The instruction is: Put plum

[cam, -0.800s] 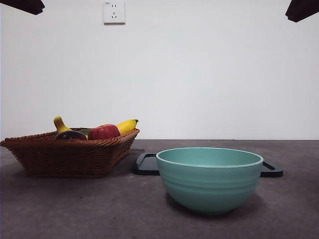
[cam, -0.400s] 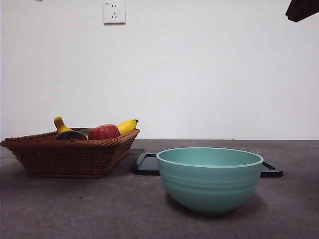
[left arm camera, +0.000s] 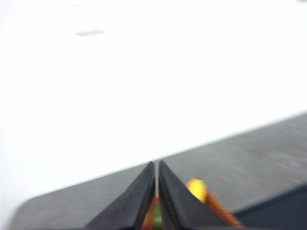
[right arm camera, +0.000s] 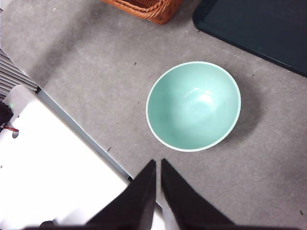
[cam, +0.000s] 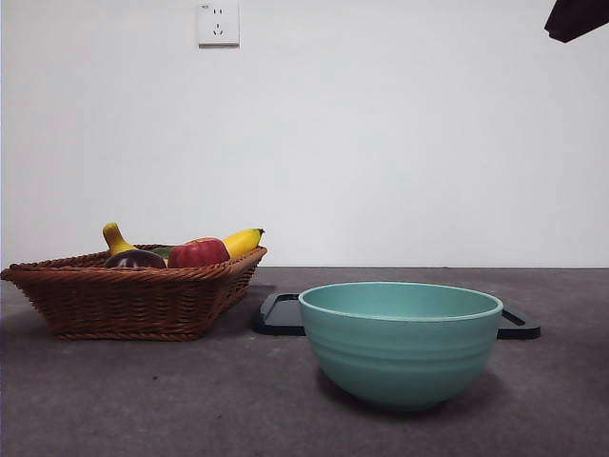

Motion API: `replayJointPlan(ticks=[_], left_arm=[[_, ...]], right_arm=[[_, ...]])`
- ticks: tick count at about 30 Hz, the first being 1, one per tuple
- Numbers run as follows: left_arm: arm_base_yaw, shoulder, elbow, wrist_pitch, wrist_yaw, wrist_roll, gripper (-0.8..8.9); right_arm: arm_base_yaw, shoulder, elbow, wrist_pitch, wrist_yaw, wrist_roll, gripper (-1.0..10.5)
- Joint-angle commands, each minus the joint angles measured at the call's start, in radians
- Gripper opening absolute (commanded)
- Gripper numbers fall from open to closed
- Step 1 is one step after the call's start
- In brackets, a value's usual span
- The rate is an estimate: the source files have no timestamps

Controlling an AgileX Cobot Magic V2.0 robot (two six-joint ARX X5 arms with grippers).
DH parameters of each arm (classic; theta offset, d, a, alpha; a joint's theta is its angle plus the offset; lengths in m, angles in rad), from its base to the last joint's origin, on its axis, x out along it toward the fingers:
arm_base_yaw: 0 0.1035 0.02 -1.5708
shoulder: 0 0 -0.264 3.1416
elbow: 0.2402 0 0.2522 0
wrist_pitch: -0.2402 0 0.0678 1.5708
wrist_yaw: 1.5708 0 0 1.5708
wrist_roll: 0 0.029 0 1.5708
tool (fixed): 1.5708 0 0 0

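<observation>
Both grippers sit high above the table with their jaws pressed nearly together and nothing between them. We see the left gripper (left arm camera: 157,191) in its blurred wrist view, pointed toward the wall, with a bit of yellow fruit and orange wicker just beyond its tips; from that we judge it is somewhere short of the basket, though it does not show in the front view at all. Our right gripper (right arm camera: 158,184) looks slantwise down past the table's edge, and the bowl (right arm camera: 194,106) lies near it below, empty. In the front view only a dark tip at the top right corner shows, which we take for this waiting arm.

Moving outward, the plum (cam: 134,258) rests in the wicker basket (cam: 133,300) at the left of the front view, low against the rim, beside the red apple (cam: 198,252). A banana (cam: 243,241) and a yellow stem (cam: 115,237) stick up behind them. A black tray (cam: 279,315) lies flat behind the bowl.

We judge the task done: the plum is in the basket, and the left arm, being nearer the basket, seems the one that put it there.
</observation>
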Motion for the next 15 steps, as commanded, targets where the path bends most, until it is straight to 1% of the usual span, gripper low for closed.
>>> replayJointPlan(ticks=[1, 5, 9, 15], left_arm=[[0.024, -0.075, -0.106, 0.041, -0.053, 0.014, 0.09], [0.047, -0.184, -0.242, 0.039, -0.070, 0.009, 0.09], [0.048, -0.270, -0.355, 0.039, -0.074, -0.016, 0.09], [0.048, -0.349, -0.471, 0.019, -0.081, -0.045, 0.09]], right_arm=[[0.010, 0.004, 0.016, 0.008, -0.002, -0.009, 0.0], [0.010, 0.004, 0.016, 0.008, -0.002, -0.009, 0.0], [0.010, 0.004, 0.016, 0.008, -0.002, -0.009, 0.0], [0.010, 0.004, 0.016, 0.008, -0.002, -0.009, 0.0]])
